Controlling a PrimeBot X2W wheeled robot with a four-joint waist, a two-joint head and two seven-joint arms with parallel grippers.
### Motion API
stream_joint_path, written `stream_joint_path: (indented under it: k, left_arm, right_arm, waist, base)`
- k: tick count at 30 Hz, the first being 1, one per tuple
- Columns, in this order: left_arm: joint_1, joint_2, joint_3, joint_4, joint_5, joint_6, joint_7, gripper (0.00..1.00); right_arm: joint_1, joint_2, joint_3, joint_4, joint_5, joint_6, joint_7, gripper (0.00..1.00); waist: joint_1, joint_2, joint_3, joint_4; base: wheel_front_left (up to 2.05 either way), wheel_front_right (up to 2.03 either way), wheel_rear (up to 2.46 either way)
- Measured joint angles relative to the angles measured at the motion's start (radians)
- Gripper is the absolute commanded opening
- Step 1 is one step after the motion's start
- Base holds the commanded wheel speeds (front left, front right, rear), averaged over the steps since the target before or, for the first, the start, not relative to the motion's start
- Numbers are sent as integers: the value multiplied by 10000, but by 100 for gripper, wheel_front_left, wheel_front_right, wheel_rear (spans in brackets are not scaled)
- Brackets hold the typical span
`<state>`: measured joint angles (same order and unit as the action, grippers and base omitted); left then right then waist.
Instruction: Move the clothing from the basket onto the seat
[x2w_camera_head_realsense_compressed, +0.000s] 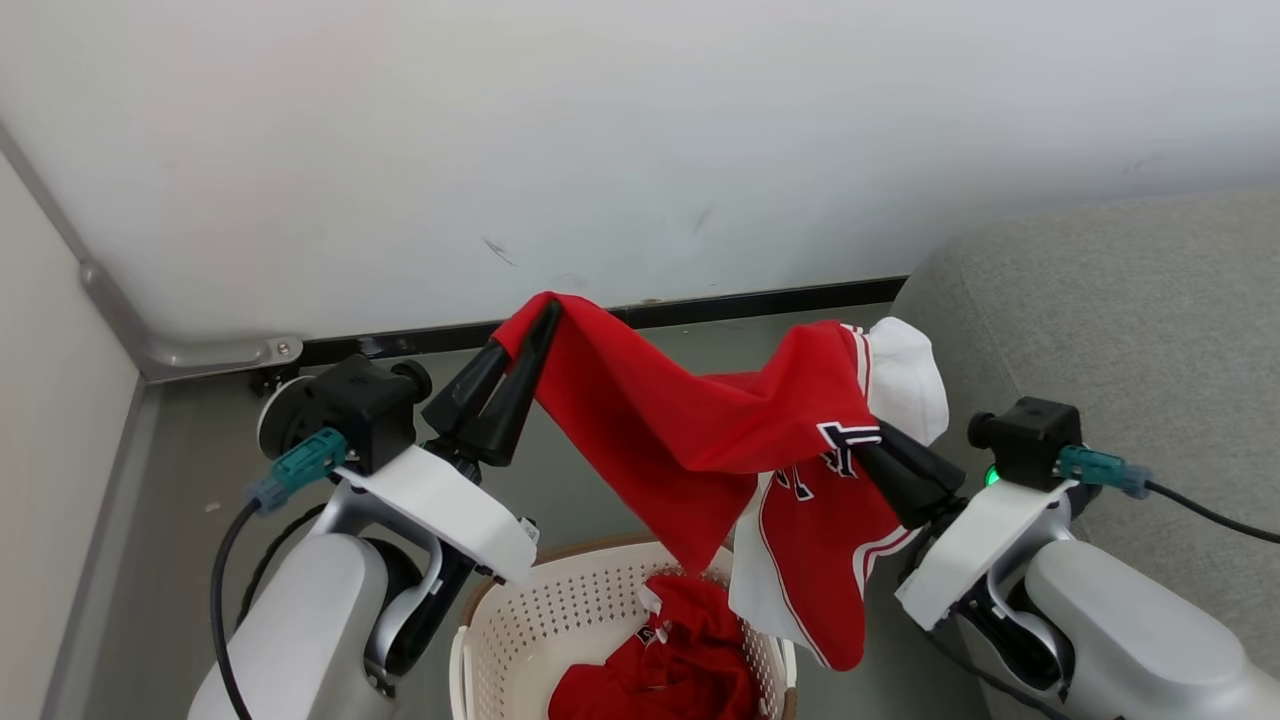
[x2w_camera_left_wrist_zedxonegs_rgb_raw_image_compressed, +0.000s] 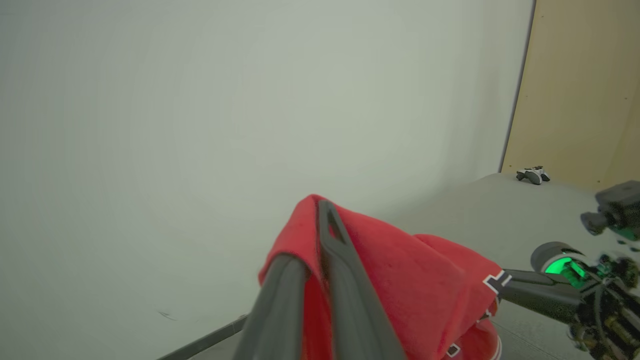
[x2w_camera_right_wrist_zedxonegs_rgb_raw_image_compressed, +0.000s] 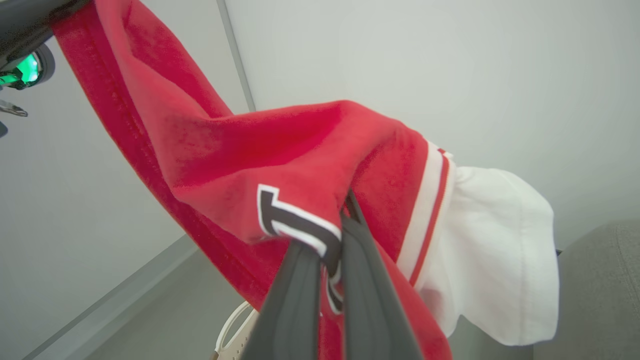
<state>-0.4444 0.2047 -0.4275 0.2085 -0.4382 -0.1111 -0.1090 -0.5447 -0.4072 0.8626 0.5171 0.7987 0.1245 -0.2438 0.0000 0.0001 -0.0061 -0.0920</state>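
2 pairs of jaws are clamped on the jersey slung above the basket, left gripper and right gripper, so best carry both together, hem lifted clear, to the seat right of the basket.

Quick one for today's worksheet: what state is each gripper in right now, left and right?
Left gripper: closed, pinching one end of the red jersey.
Right gripper: closed, holding the same jersey at its lettered end.

home-like room corner: grey sofa seat, laundry basket, plain white wall.
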Motion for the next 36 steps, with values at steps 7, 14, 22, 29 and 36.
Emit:
stream_joint_path:
  k: [7,14,22,29,36]
  left_arm:
    - [211,-186,-113,140,-176,-2,-167,100]
    - [575,-240,-288,391,-253,-4,-301,100]
    - [985,-155,-311,765,-334,-6,-339,100]
    - [1150,-58,-221,874,-347,-6,-504,100]
    - [1150,-50,-449,819,-324,-29,-662,100]
  right_arm:
    - [164,-17,-1093,-362,6,0,-29,0]
    - [450,-128,-2234,-502,-29,0,-40,0]
    - [828,-405,-3674,-583,-238,-2,-42,0]
    - [1190,-573,-4374,-788,-627,-2,-46,0]
    - [1780,-548,-4993,-905,-830,-2,-54,0]
  waist:
    - [0,-1,12,-216]
    - [0,0,6,-318]
    - [0,0,-14,-416]
    - [0,0,2,-509]
    - [0,0,16,-605]
  base:
    - [0,0,0]
    - [0,0,0]
    - [0,0,0]
    - [0,0,0]
    - [0,0,0]
